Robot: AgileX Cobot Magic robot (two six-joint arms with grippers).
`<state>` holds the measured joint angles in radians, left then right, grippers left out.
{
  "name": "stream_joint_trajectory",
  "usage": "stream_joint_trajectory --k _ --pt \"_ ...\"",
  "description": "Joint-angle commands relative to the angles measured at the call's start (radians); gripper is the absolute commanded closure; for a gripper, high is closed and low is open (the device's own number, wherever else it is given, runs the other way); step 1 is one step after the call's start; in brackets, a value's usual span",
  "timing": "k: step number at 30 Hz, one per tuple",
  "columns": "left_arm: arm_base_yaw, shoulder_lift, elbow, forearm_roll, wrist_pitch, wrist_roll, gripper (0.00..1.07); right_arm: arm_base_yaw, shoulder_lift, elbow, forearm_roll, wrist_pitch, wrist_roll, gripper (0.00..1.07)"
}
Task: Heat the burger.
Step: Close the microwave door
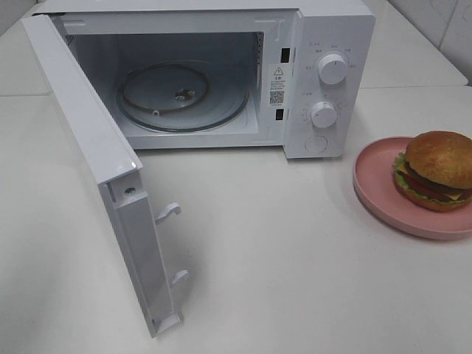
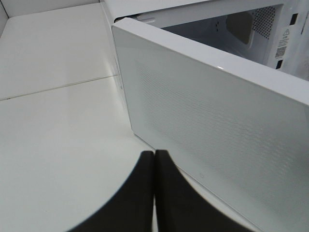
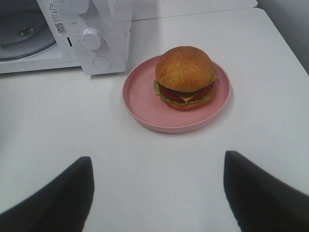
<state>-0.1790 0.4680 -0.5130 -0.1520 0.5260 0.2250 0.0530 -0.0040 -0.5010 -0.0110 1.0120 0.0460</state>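
One burger (image 1: 436,170) sits on the pink plate (image 1: 376,184) at about 3 o'clock from the open microwave (image 1: 221,74), untouched. Right gripper (image 3: 157,193) is spread wide near it, left gripper (image 2: 154,193) pressed together beside the door (image 2: 217,140).

Golden-brown burger (image 3: 185,77) on pink plate (image 3: 140,96); white microwave (image 1: 324,44), dotted-mesh door (image 2: 203,125)

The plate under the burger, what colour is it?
Pink; the plate shows best in the right wrist view.
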Motion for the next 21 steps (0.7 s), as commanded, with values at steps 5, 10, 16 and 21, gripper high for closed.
stream_joint_trajectory --k 5,10,16,21 --pt "0.002 0.274 -0.005 -0.016 -0.246 0.008 1.06 0.000 -0.027 0.002 -0.009 -0.011 0.006 0.37" --pt "-0.026 0.490 -0.006 -0.016 -0.467 0.008 1.06 0.000 -0.027 0.002 -0.009 -0.011 0.006 0.37" --pt "-0.117 0.675 -0.008 -0.011 -0.695 0.007 1.06 0.000 -0.027 0.002 -0.009 -0.011 0.006 0.37" --pt "-0.184 0.831 -0.053 0.002 -0.765 0.003 1.06 0.000 -0.027 0.002 -0.009 -0.011 0.006 0.37"
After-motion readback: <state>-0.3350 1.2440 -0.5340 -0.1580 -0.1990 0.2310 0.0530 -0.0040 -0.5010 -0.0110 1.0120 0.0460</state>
